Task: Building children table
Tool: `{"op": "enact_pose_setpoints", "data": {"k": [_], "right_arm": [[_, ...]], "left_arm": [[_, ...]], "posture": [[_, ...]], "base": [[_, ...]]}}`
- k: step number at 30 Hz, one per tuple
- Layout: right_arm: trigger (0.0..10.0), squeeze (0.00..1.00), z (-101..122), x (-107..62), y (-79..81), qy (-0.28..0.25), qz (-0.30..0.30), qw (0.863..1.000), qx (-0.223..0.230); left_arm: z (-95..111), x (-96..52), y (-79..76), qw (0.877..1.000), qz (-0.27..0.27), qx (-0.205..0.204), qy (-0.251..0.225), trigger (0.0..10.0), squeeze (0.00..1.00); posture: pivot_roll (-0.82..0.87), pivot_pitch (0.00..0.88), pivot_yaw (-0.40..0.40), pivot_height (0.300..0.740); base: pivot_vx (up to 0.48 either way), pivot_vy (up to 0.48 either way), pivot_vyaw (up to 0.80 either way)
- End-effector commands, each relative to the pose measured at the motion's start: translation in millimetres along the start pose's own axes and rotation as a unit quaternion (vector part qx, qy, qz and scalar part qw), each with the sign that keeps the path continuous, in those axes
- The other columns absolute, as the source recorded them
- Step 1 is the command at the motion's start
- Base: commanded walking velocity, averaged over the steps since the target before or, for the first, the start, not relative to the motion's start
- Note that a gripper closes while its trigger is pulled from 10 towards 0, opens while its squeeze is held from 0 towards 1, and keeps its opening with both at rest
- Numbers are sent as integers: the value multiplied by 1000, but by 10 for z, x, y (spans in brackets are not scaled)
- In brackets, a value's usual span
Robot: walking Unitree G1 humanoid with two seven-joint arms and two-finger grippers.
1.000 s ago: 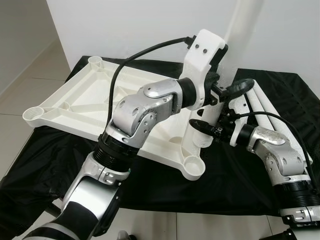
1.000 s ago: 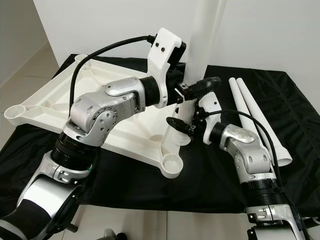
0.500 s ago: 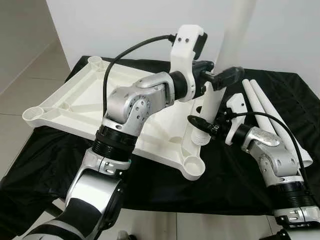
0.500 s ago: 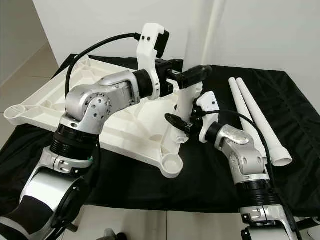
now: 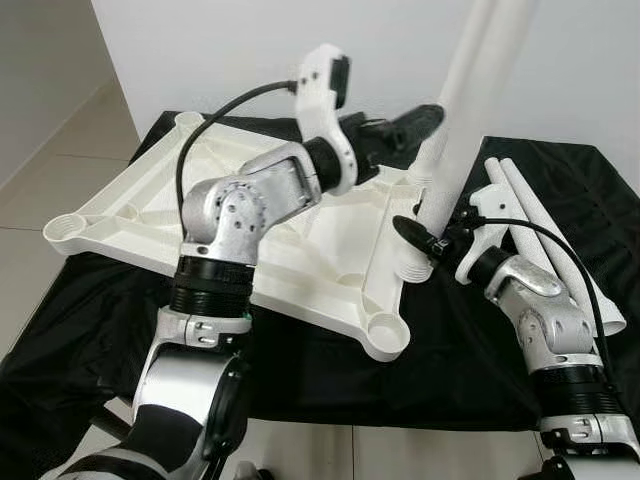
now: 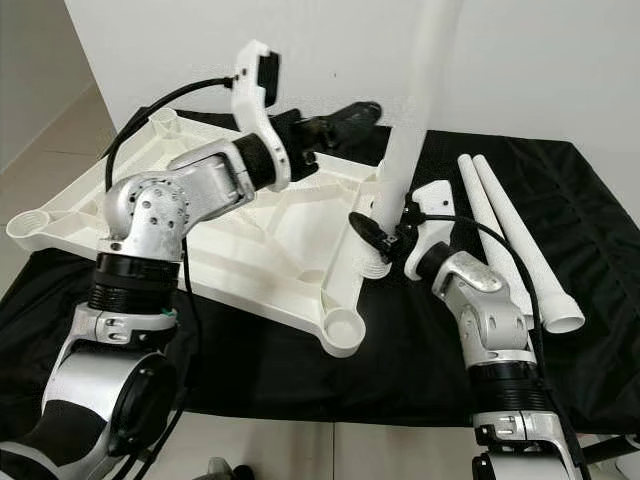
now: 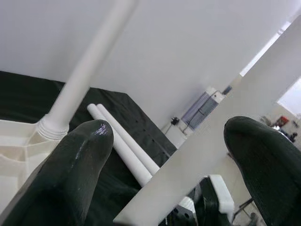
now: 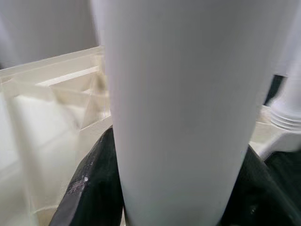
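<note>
Eye views: upturned tabletop (image 5: 240, 225) on black cloth (image 5: 470, 340). Right hand (image 5: 425, 238) grips tilted leg (image 5: 450, 130) near its socket end. Left hand (image 5: 405, 125) raised beside leg, fingers apart, empty. Two legs (image 6: 515, 235) lie right.
Left wrist: fingers (image 7: 70, 174) spread, empty.
Right wrist: leg between fingers (image 8: 89, 188).

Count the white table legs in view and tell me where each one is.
4. One leg stands at the tabletop corner socket, another is held tilted by the right gripper. Two loose legs lie side by side on the black cloth. More may be hidden.

A table covered by a black cloth (image 5: 90, 320) is seen; a white tabletop (image 5: 150, 215) and two legs (image 6: 520, 240) lie on it.
</note>
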State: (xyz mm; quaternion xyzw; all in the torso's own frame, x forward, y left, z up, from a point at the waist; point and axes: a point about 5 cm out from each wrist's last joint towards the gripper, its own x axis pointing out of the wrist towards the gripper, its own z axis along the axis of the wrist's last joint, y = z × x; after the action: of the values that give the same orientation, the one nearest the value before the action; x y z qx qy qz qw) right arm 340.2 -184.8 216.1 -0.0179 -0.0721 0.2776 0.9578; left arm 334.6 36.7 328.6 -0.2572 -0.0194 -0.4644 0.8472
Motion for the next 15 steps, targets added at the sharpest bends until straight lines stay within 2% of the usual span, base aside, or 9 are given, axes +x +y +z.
{"op": "enact_pose_setpoints", "data": {"k": [1,6,8,11,12,15], "right_arm": [[10000,0,58,9,-47,-20,-23,1000,3],[10000,0,63,18,-80,-31,-53,998,14],[10000,0,72,22,-87,-39,-73,996,23],[10000,0,73,23,-85,-41,-78,996,27],[10000,0,79,25,-69,-45,-80,995,27],[10000,0,82,26,-48,-48,-80,995,28]], "left_arm": [[21,-50,-15,1000,-4,-2,-5,10000,0],[5,-147,-19,1000,1,21,-14,10000,0],[-75,-226,22,999,15,49,-11,10000,0],[-109,-252,36,998,19,56,-6,10000,0],[-150,-291,59,997,26,77,-10,10000,0],[-214,-332,86,995,33,95,-3,10000,0]], "posture": [[-65,90,11,740],[-62,86,10,740],[-61,81,10,740],[-61,81,10,740],[-60,81,9,740],[-59,79,9,740]], "base": [[0,0,0],[0,0,0],[0,0,0],[0,0,0],[0,0,0],[0,0,0]]}}
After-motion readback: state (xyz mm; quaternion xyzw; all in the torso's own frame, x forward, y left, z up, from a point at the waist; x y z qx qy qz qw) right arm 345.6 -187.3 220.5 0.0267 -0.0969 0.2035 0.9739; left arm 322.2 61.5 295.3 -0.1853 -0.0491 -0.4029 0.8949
